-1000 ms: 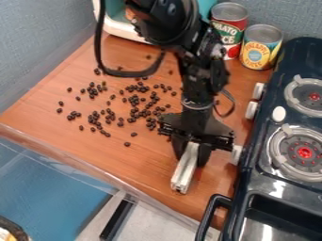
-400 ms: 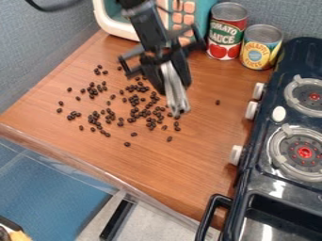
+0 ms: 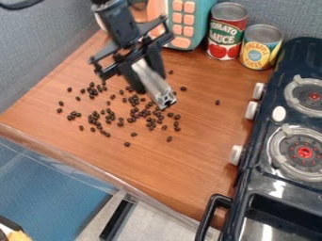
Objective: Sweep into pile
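From my seat at the controls, I have the claw (image 3: 149, 84) closed on a pale bar (image 3: 157, 88), hanging over the counter (image 3: 182, 162). The dark beans (image 3: 108, 111) lie loose under it and around it, mostly to its left and nearer the camera. Behind and right of the claw, a red can (image 3: 225, 35) and a yellow can (image 3: 259, 51) stand upright, metal tops on, so I can't see what they contain.
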You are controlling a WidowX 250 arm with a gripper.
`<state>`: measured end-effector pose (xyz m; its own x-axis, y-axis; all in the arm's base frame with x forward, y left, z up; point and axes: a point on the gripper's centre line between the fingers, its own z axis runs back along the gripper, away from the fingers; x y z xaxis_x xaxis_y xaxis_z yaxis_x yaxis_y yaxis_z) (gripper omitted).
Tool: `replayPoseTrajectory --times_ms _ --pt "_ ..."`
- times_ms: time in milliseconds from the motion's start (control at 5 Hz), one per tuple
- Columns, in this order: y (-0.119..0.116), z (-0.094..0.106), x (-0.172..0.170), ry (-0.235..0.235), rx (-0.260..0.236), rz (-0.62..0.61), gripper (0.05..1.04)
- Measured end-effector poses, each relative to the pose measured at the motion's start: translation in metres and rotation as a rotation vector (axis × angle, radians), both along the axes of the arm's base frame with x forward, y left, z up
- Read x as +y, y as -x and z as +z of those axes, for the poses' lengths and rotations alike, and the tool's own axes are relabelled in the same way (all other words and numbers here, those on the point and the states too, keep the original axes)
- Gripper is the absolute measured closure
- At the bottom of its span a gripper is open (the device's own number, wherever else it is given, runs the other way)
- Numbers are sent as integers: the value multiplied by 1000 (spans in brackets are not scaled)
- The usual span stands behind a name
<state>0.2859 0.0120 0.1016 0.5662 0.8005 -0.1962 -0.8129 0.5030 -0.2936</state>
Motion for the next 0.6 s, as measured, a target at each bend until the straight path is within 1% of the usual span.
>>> replayPoseTrajectory --times_ms 200,400,600 --pt "19 -23 23 -45 82 174 697" --pt "38 -41 33 -101 123 282 697" --pt "45 -43 50 -124 124 458 697"
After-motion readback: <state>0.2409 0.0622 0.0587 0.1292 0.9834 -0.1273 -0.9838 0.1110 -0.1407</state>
